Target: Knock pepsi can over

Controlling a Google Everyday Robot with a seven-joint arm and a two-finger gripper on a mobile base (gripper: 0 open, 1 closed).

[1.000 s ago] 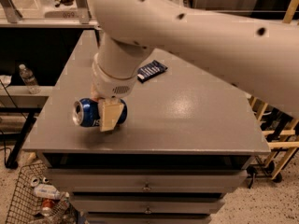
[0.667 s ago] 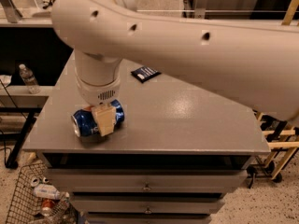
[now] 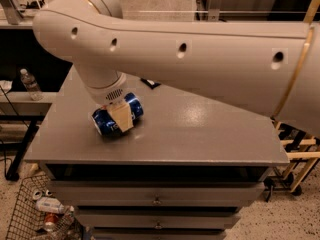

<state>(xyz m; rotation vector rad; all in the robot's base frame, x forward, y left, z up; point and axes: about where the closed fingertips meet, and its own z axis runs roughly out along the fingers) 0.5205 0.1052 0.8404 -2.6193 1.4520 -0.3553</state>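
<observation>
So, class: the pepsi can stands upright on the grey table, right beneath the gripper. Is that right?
Not quite. The camera view shows the pepsi can lying on its side, not upright. The rest holds: it is on the grey table, right beneath the gripper.

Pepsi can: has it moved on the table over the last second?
Yes. The can, lying on its side under the gripper, has slid right, farther from the table's left edge.
</observation>
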